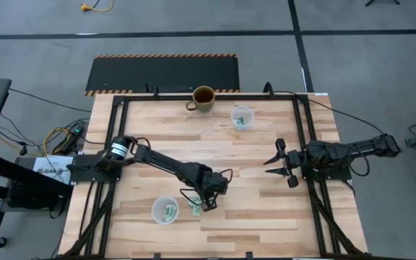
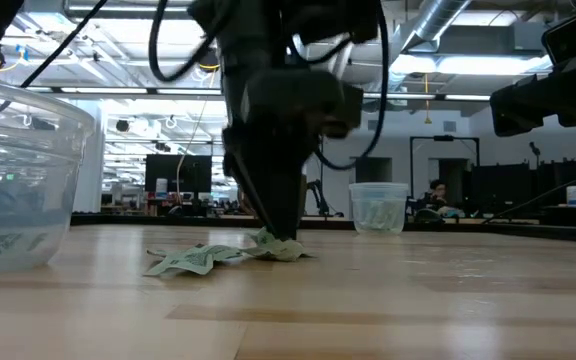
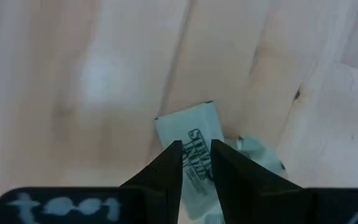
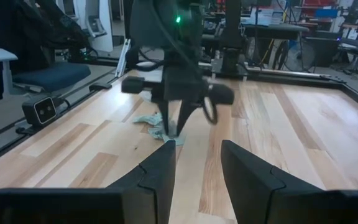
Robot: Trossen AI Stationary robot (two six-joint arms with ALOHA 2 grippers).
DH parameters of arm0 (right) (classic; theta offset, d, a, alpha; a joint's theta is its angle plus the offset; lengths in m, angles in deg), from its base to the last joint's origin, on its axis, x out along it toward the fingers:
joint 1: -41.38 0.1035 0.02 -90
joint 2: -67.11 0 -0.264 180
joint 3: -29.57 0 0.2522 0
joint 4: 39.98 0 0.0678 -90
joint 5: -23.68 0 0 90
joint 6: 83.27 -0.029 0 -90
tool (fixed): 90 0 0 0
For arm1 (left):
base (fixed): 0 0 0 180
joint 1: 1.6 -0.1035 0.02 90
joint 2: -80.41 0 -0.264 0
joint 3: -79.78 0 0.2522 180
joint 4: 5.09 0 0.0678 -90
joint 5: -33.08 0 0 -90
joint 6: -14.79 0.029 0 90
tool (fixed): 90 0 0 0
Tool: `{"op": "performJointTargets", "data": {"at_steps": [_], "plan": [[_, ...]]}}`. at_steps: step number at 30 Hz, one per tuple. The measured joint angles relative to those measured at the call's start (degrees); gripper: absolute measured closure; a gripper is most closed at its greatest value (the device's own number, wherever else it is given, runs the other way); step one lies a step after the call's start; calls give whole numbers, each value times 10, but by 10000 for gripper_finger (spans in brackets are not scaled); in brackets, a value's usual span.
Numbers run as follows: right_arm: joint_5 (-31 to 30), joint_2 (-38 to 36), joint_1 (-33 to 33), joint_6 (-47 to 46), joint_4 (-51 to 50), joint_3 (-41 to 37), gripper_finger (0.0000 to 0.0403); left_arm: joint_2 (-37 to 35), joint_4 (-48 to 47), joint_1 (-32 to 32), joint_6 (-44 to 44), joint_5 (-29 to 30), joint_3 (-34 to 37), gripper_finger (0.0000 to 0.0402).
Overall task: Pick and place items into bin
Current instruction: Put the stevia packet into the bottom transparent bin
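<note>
Overhead, level and wrist views of a wooden table (image 1: pixel 215 137) with two dark arms. Places are given relative to the brown mug (image 1: pixel 203 99), which stands at the middle of the table's far edge.

Left gripper (image 1: pixel 206 202): lowered to the tabletop toward the near edge, almost straight across the table from the mug. Its fingers (image 3: pixel 169 168) point down and stand slightly apart, one on each side of a pale green packet (image 3: pixel 194 152) that lies flat on the wood; the narrow gap between them shows the packet's printed face. The tips meet the packet, but whether they pinch it cannot be told. The level view shows the packets (image 2: pixel 223 255) as a crumpled strip still resting on the table under the fingertips.

Right gripper (image 1: pixel 276 160): well to the right of the mug and nearer the table's middle, held above the wood near the right-hand frame rail, pointing toward the left arm. Its jaws stand open with nothing between them, as its own wrist view shows (image 4: pixel 194 162).

Clear cups: one (image 1: pixel 242 117) stands just right of the mug and holds green pieces; a second (image 1: pixel 165 210) stands across the table near the front edge, just beside the left gripper, also with green pieces inside.
</note>
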Motion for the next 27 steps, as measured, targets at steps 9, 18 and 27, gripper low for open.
{"op": "performJointTargets", "data": {"at_steps": [9,18,27], "plan": [[0,3,0,0,0,0,280,8,5,0,-12,2,5,329],[0,4,0,0,0,0,280,9,8,0,-9,28,5,340],[0,4,0,0,-1,0,280,10,20,0,-4,38,5,396]]}}
